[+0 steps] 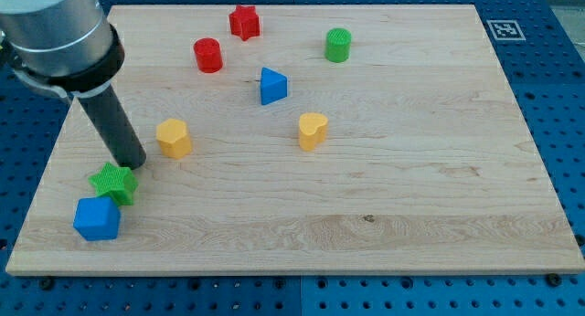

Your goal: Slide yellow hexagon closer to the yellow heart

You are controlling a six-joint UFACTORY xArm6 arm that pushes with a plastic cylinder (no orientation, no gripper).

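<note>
— What's nearest the view's bottom?
— A blue cube (97, 218), then a green star (114, 182) touching my tip (135, 163); no jaws, only a rod.
— The yellow hexagon (173, 137)?
— Just to the tip's right, slightly above. The yellow heart (313, 131) lies well right of it.
— Beyond?
— Blue triangle (272, 86), red cylinder (208, 55), green cylinder (338, 45), red star (244, 22).

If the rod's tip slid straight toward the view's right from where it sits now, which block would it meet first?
Probably the yellow hexagon. My tip sits just left of it and slightly lower in the view, above the green star, so it may only clip the hexagon's lower edge; depth is unclear.
</note>
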